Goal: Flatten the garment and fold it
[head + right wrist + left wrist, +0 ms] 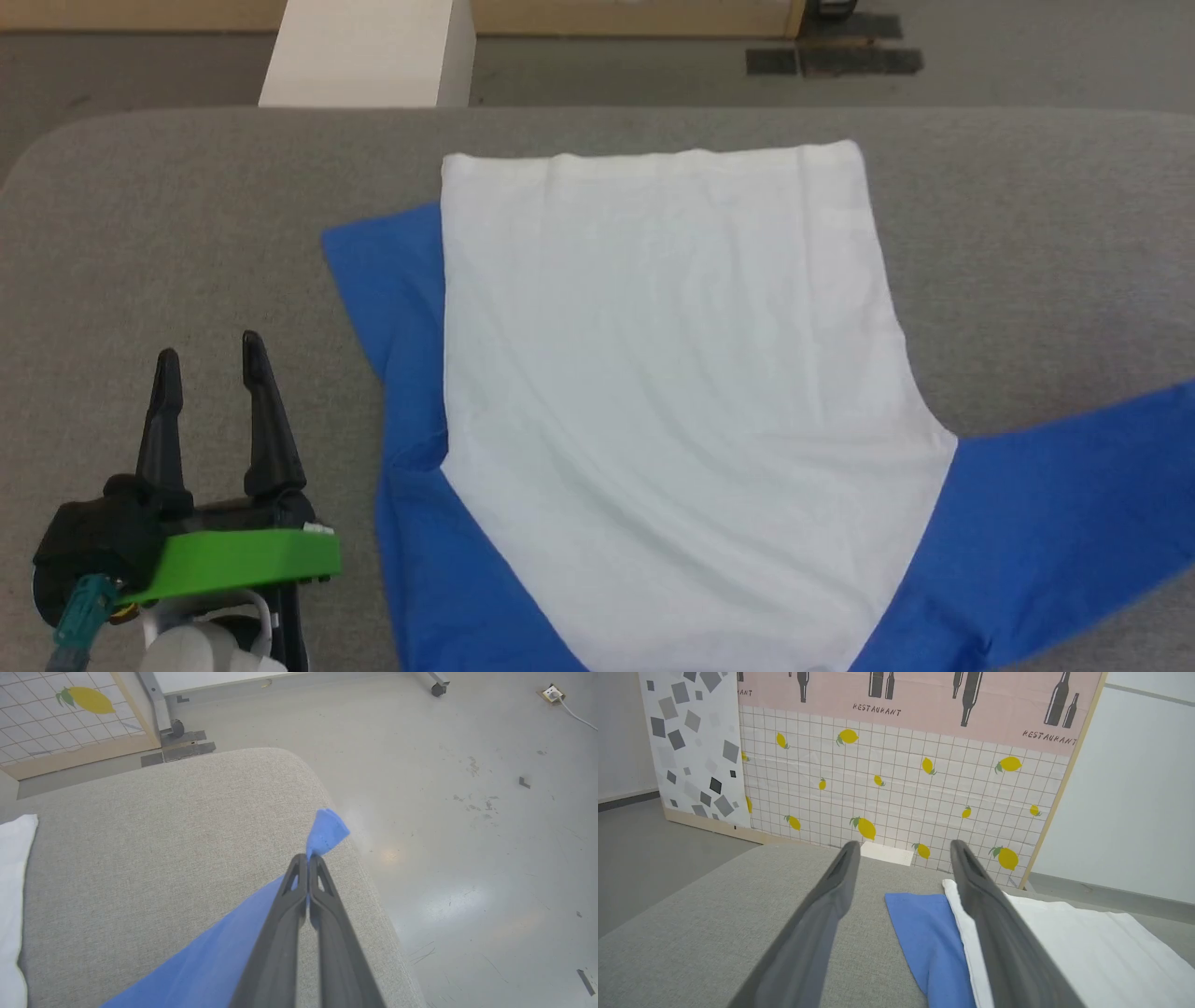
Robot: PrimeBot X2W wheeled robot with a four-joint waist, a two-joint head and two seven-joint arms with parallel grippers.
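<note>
Right gripper is clenched at the edge of the grey counter, where the garment lies spread. Its hem is far and its shoulders near the robot, so the long axis runs away from it. The pinch holds the blue sleeve by its tip, stretched rightward. Left gripper hangs released beside the other sleeve. This soft, light cloth will probably sag and crease, so sleeve ends or hem corners look best to take.

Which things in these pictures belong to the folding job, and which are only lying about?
For the job: soft white T-shirt with bright blue sleeves; grey fabric-covered table under it; right gripper, shut on one blue sleeve; left gripper, open beside the shirt.
Just lying about: white rectangular block; lemon-print panel; white floor socket.
</note>
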